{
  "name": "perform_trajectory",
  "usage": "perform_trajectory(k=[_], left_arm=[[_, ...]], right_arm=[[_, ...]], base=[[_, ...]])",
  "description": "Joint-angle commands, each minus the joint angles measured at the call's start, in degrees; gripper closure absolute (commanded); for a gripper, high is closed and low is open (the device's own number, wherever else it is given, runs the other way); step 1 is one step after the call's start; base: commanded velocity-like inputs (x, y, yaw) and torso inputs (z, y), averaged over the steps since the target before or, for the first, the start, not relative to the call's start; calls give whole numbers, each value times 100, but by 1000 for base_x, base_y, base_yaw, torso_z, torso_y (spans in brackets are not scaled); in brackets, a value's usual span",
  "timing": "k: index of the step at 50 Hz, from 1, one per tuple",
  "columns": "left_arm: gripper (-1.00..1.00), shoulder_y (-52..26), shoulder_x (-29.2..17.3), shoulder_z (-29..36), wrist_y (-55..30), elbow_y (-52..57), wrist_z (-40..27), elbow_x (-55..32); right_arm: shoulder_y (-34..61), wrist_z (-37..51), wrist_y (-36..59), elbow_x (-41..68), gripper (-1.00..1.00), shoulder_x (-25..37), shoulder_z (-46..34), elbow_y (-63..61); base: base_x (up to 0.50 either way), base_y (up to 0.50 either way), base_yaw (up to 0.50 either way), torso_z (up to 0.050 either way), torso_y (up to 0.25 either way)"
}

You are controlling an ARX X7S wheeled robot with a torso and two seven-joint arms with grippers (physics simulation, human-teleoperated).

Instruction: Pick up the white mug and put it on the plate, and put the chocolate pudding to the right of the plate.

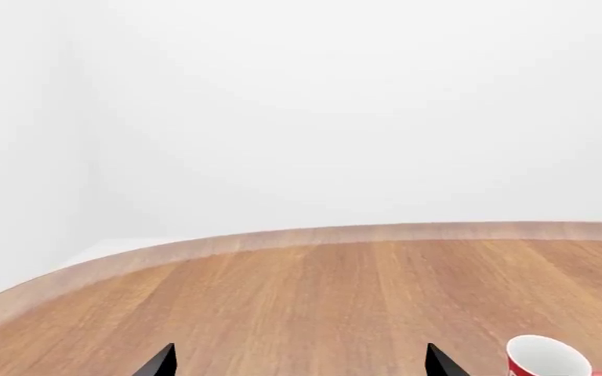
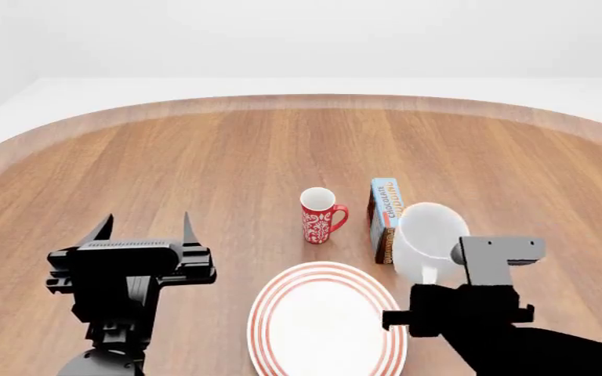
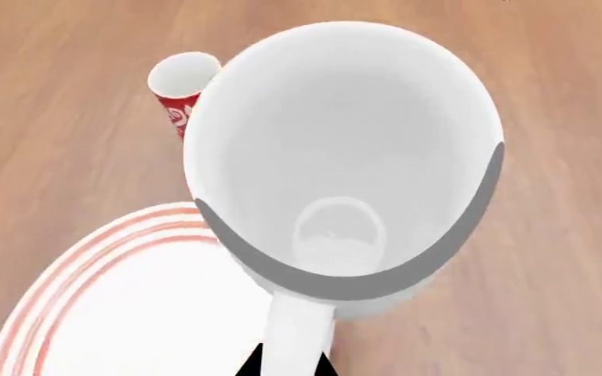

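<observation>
White mug [image 2: 428,239], gripped by right gripper [image 3: 288,362] beside chocolate pudding [image 2: 384,217] and plate [image 2: 328,323]; left gripper [image 2: 145,225] spread wide

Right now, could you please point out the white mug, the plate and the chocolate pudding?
white mug [image 2: 429,235]: head view, outer wall.
plate [image 2: 328,325]: head view, bare white centre.
chocolate pudding [image 2: 385,205]: head view, light blue face.

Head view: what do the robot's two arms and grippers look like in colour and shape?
Both arms are matte black and blocky. The left gripper has a ribbed black crossbar with two thin pointed black fingers. The right gripper sits under a light grey boxy housing over black links. No cables or markings show.
</observation>
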Motion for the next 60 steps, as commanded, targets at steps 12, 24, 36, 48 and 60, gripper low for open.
perform_trajectory(k=[12,24,36,48,60], left_arm=[[-100,-4,-58,44,40,-51,-43,-24],[-100,21,-74,69,75,-62,-71,-41],[-100,25,-100,70,102,-70,-101,-63],[-100,14,-125,75,90,-43,-132,-94],[-100,9,-146,84,96,-50,-158,-119]], right_arm=[[643,-1636,-577,-482,100,-115,-2128,631],[751,-2025,-934,-824,100,-174,-2544,1198],[741,-2190,-1127,-1000,100,-206,-2767,1599],[646,-2325,-1395,-1265,100,-174,-3011,1890],[622,-2350,-1454,-1331,100,-170,-3098,2114]], base=[[0,0,0,0,0],[0,0,0,0,0],[0,0,0,0,1],[0,0,0,0,0],[0,0,0,0,0]])
